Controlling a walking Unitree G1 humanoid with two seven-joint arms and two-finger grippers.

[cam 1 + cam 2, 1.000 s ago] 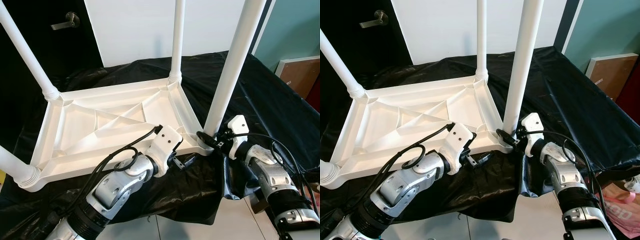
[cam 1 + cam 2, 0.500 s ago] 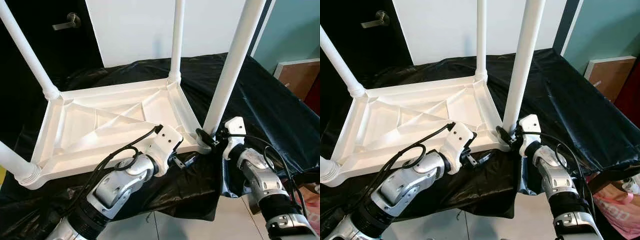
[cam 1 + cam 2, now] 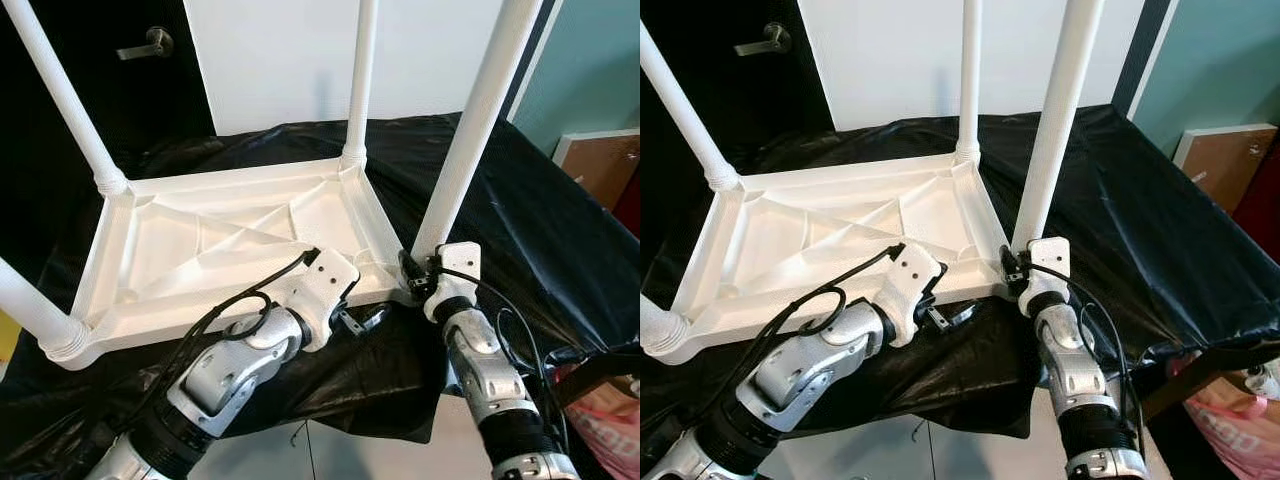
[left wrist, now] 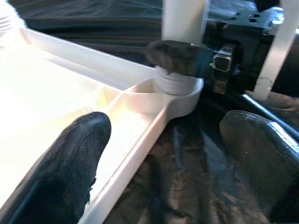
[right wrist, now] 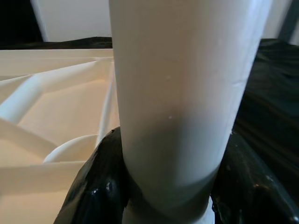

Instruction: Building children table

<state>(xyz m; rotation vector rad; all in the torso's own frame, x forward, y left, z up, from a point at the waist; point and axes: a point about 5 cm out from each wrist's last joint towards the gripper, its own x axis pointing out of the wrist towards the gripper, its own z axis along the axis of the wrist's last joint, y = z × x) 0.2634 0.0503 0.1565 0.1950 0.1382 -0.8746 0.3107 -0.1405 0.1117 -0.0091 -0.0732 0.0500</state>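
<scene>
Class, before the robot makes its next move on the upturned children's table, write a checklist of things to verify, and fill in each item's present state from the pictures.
1. Right claw clamped round the base of the near right leg: ok.
2. Left claw open at the tabletop's near edge: ok.
3. Tabletop lies upside down on the black cloth: ok.
4. All four legs stand in their corner sockets: ok.
5. Near right leg screwed fully home: cannot tell.
6. Near rim sits close to the cloth's front edge: not ok.
</scene>
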